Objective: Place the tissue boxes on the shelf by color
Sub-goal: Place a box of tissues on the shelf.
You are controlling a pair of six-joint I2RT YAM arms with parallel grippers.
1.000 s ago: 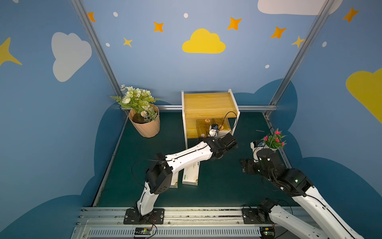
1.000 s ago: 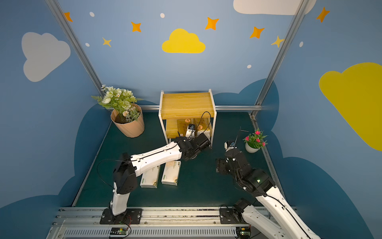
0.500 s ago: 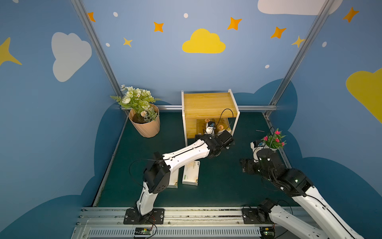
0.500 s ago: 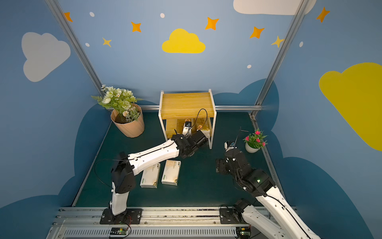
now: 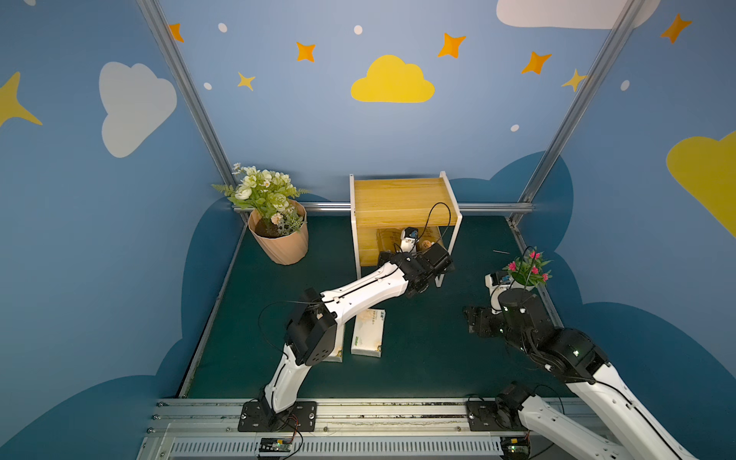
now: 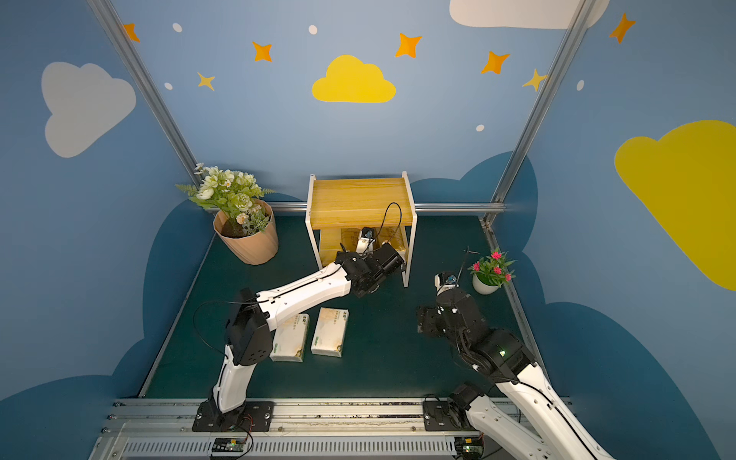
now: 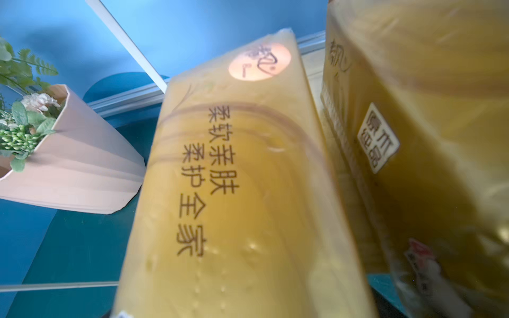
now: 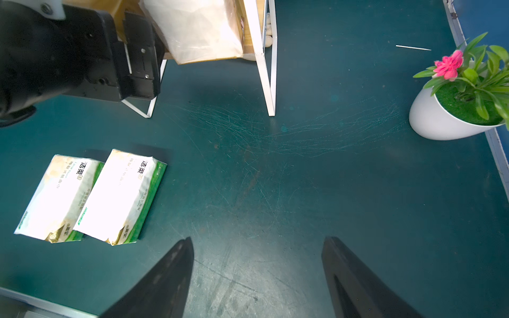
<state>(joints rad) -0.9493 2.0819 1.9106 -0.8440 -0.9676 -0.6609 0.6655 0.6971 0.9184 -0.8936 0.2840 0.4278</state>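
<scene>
The shelf (image 5: 402, 203) stands at the back of the mat, its top board bare. My left gripper (image 5: 434, 257) reaches into the lower tier. Its jaws stand wide, and a gold tissue box (image 7: 234, 192) fills the space in front of the wrist camera and hides the fingers. No grip on it shows. A second gold box (image 7: 427, 110) stands right beside it. Two white tissue boxes (image 6: 329, 330) (image 6: 290, 338) lie side by side on the mat under the left arm. My right gripper (image 8: 257, 239) hovers open and empty over bare mat at the right.
A peach flowerpot (image 5: 280, 243) stands left of the shelf. A small white pot with pink flowers (image 5: 525, 275) sits by the right wall, close behind the right arm. The shelf's white front legs (image 8: 268, 68) are near the left wrist. A thin white stick (image 8: 413, 48) lies at the back right.
My left arm has pushed a little further into the shelf's lower tier. The right arm and the two white boxes have not moved.
</scene>
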